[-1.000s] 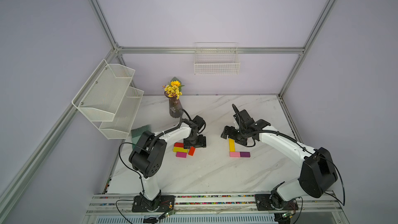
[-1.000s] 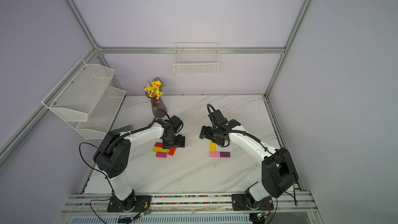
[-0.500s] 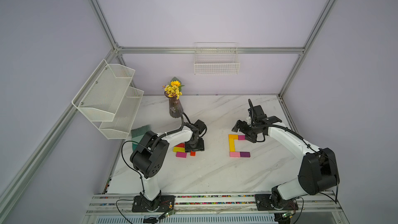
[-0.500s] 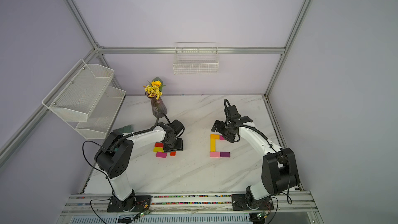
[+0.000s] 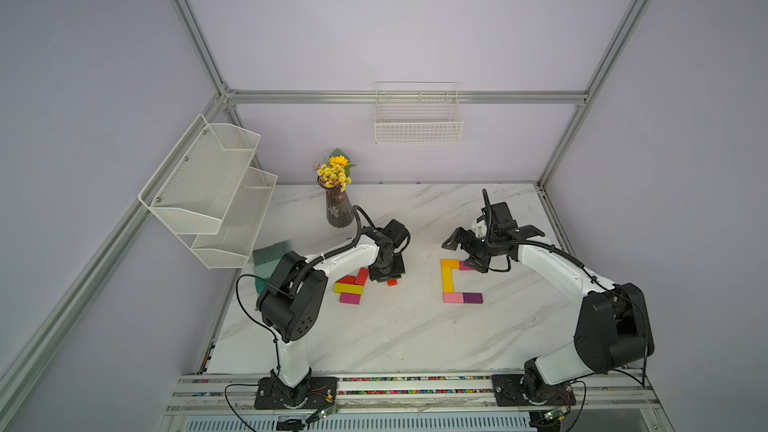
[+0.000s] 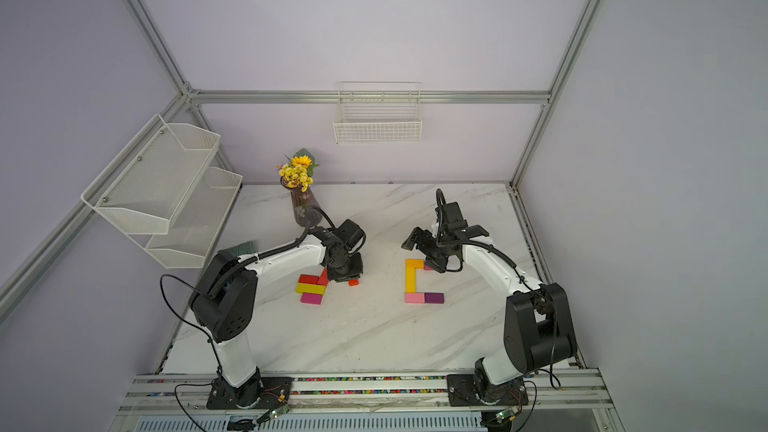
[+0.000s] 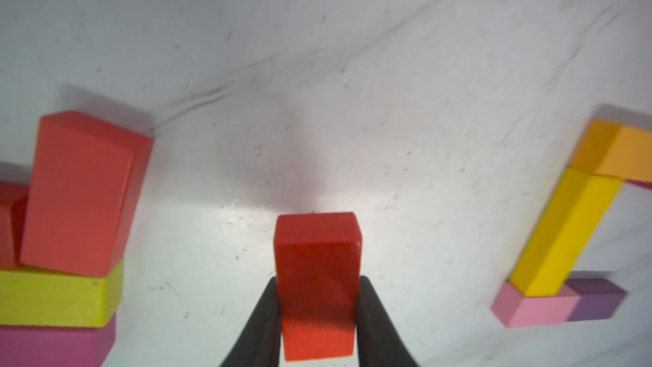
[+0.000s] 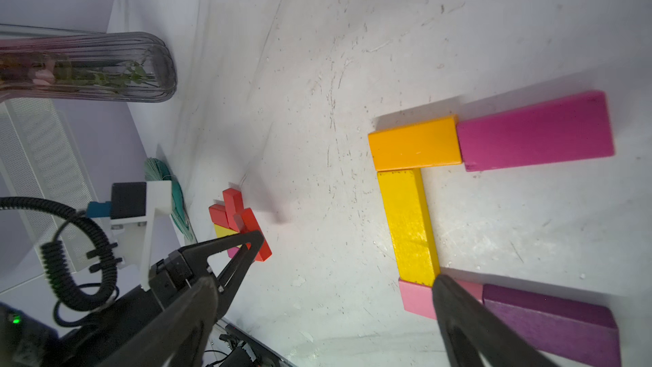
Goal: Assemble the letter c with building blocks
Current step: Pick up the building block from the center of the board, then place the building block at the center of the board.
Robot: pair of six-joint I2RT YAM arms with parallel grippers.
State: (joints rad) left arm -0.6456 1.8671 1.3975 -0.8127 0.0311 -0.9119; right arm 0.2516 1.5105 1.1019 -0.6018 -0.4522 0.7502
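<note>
The white bench (image 5: 395, 334) holds everything. The right arm (image 5: 552, 268) reaches over a group of blocks laid out like a letter C. A long yellow block (image 8: 409, 227) makes the back. An orange block (image 8: 414, 144) and a magenta block (image 8: 534, 132) touch end to end at one end of it. A pink block (image 8: 416, 298) and a purple block (image 8: 550, 323) touch end to end at the other. The left arm (image 5: 332, 259) bends down beside a small pile (image 5: 349, 286) of red, yellow and magenta blocks, well apart from the C. The right tool (image 8: 349, 257) is wide open over the C and holds nothing. The left tool (image 7: 319, 298) is squeezed tight on a red block (image 7: 317, 252), just beside the pile.
</note>
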